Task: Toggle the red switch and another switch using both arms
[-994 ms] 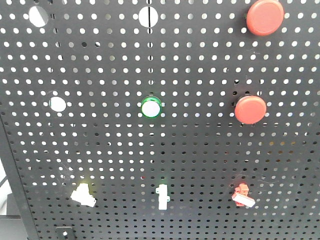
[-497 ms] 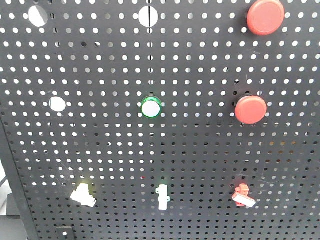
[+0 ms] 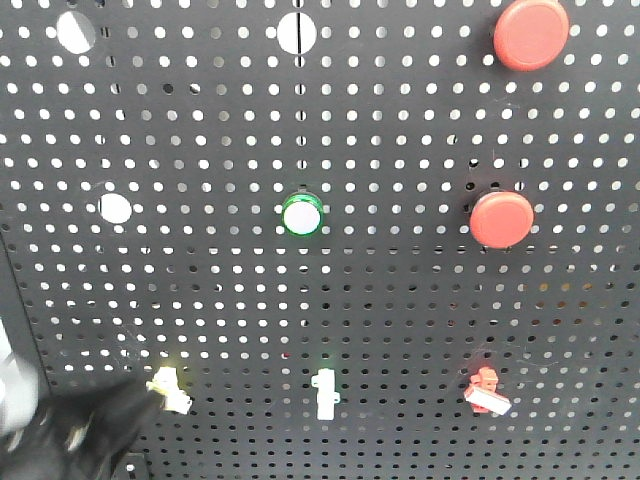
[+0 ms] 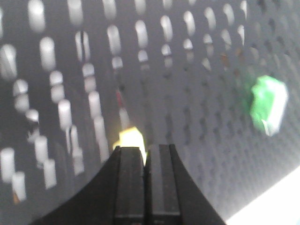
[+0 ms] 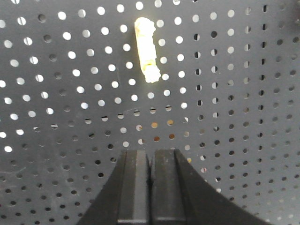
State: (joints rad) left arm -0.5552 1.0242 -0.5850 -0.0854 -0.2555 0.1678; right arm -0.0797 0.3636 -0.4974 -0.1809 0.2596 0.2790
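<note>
Quick headcount from where I'm sitting: one black pegboard (image 3: 400, 312). Two big round push buttons, the upper red button (image 3: 530, 35) and the lower red button (image 3: 501, 218). One green-ringed light (image 3: 301, 214). Three small toggles, left to right: pale yellow switch (image 3: 170, 388), white toggle (image 3: 324, 393), red switch (image 3: 486, 392). Three larger open cutouts (image 3: 115, 208).

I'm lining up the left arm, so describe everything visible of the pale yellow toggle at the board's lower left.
The pale yellow toggle is a small, plastic-looking switch: yellowish at the top, with a white lever slanting down to the right. It is mounted low on the left of the black pegboard. The left gripper, blurred in the front view, has its shut fingers at the switch's left side; the wrist view shows yellow just past the fingertips. Whether they touch cannot be told.
</note>
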